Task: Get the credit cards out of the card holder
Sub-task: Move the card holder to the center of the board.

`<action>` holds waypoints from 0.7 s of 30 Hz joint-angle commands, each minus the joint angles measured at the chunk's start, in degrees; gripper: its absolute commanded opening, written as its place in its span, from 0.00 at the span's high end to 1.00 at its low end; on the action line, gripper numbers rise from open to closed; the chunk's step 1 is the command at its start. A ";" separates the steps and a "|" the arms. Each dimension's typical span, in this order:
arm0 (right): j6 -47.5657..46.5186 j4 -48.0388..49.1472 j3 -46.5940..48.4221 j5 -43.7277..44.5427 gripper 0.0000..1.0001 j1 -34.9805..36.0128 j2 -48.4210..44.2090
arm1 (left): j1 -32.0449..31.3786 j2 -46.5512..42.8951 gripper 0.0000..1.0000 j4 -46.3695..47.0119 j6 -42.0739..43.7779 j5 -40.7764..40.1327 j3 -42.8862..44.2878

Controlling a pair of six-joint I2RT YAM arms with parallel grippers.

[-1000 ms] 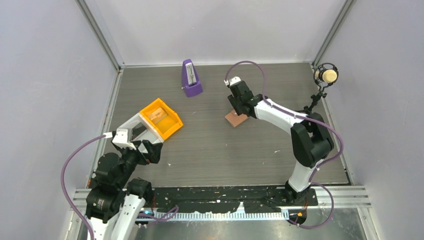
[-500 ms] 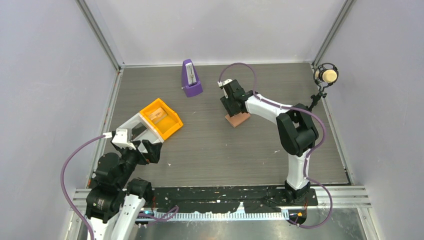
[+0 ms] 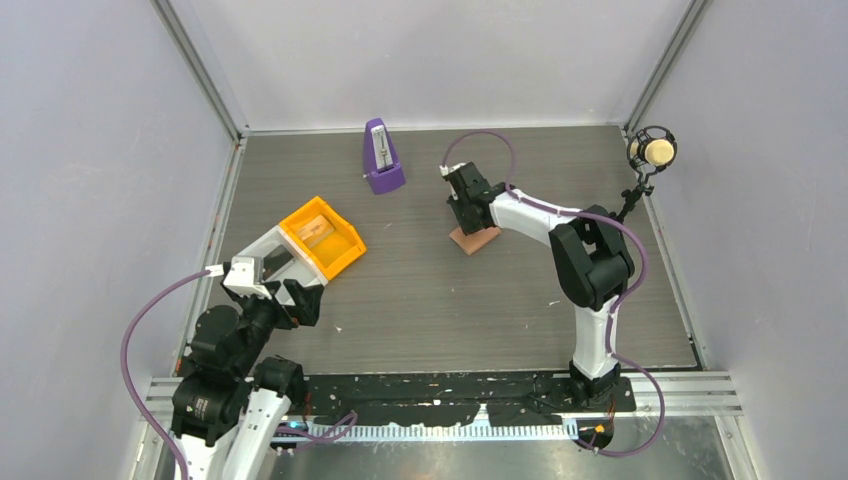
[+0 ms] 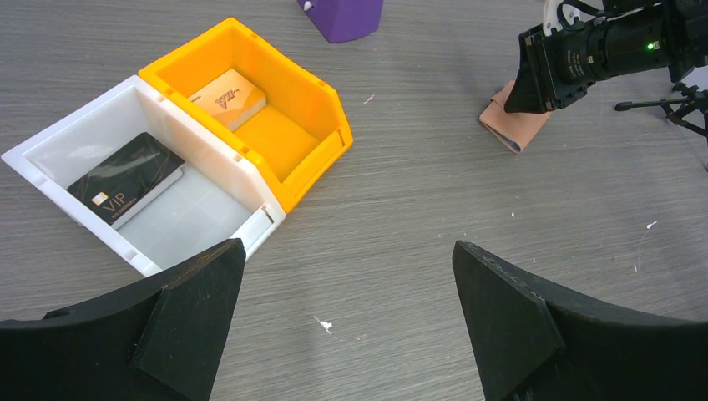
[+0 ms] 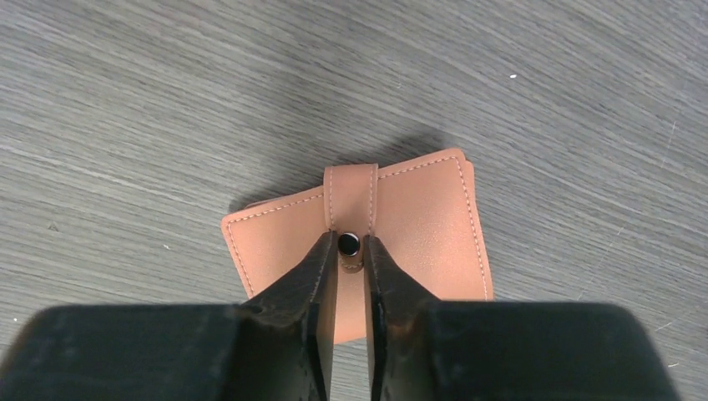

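Note:
The salmon-tan card holder (image 3: 476, 240) (image 5: 426, 225) lies folded shut on the table, its tab and black snap facing up. My right gripper (image 3: 463, 218) (image 5: 351, 247) points down onto it, jaws drawn narrow around the snap end of the tab. A stack of dark cards, the top one marked VIP, lies in the white bin (image 4: 50, 142). Any cards inside the holder are hidden. My left gripper (image 4: 346, 284) hovers wide open over bare table near the bins, holding nothing. From the left wrist view the card holder (image 4: 513, 125) sits far right under the right gripper (image 4: 534, 88).
An orange bin (image 3: 345, 250) (image 4: 313, 104) joined to the white bin (image 3: 268, 256) holds a tan card-like piece (image 4: 227, 94). A purple metronome (image 3: 382, 158) stands at the back. A microphone on a stand (image 3: 652, 152) is at the back right. Walls enclose three sides.
The right arm swung left and settled over the card holder, and its jaws narrowed onto the tab. The left arm and the bins stayed still.

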 commanded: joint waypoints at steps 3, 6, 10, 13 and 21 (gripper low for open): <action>2.68 0.88 -2.22 -2.25 0.91 -0.24 -2.01 | 0.35 0.00 0.00 0.47 0.97 -0.59 0.25; 4.24 1.49 -4.07 -3.38 0.95 -0.24 -4.42 | 0.33 0.03 0.00 0.44 0.89 -0.61 0.25; 9.27 2.97 -8.50 -6.76 0.95 -0.23 -9.74 | 0.35 0.42 0.00 0.42 0.89 -0.47 0.33; 13.56 5.26 -12.44 -12.28 0.95 -0.19 -15.14 | 0.36 1.30 0.00 0.38 0.84 0.15 0.49; 22.43 6.98 -26.36 -20.65 0.95 2.14 -27.71 | 0.35 3.91 0.00 1.10 0.04 4.81 0.91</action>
